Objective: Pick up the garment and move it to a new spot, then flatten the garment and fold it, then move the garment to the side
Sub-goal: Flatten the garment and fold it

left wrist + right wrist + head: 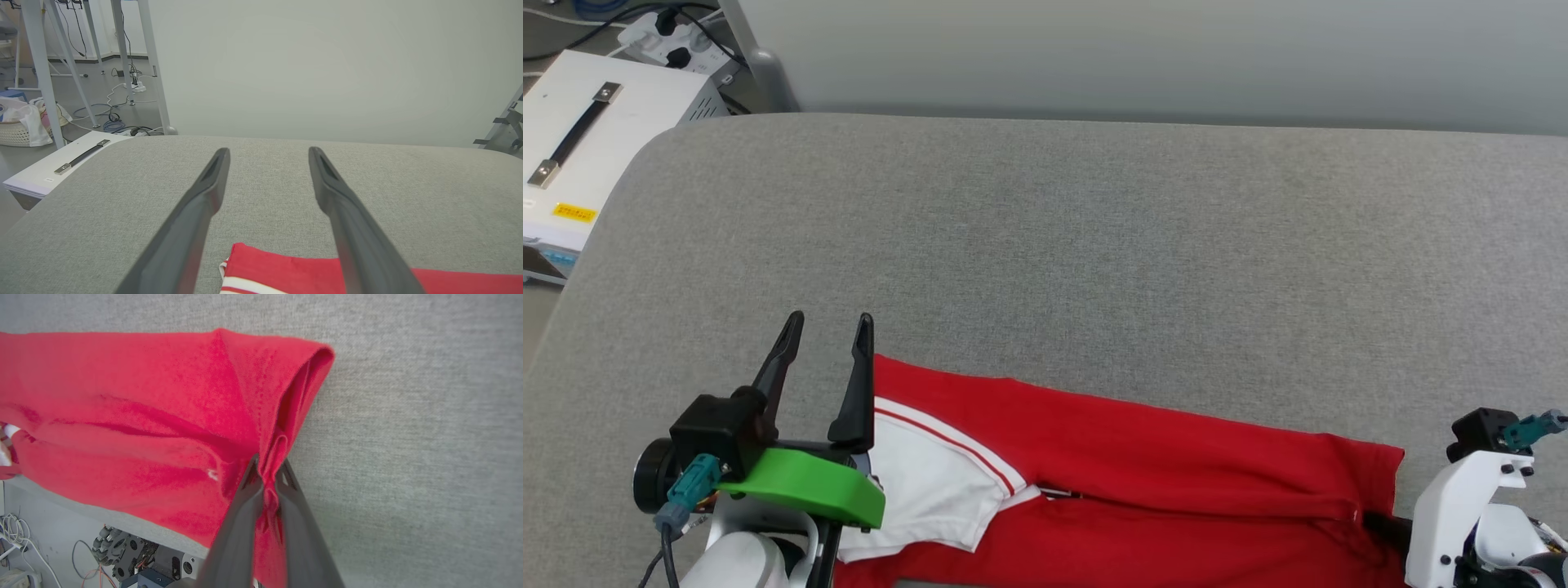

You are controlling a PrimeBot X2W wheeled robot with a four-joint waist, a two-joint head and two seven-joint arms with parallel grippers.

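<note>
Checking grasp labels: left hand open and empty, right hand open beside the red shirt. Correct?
No. The right hand is shut on a pinched fold of the red shirt, as the right wrist view shows. The left hand is open and empty.

Near part of garment (1160,465) off-frame

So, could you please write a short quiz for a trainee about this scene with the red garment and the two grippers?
1. True or false: the left gripper is shut on the garment.
2. Choose one. The right gripper is: A) open, B) shut on the garment's red edge, C) shut on nothing.
3. Fill in the gap: the garment lies on a ____ fabric surface.

Key: 1 false, its fingers stand apart; 2 B; 3 grey.
</note>
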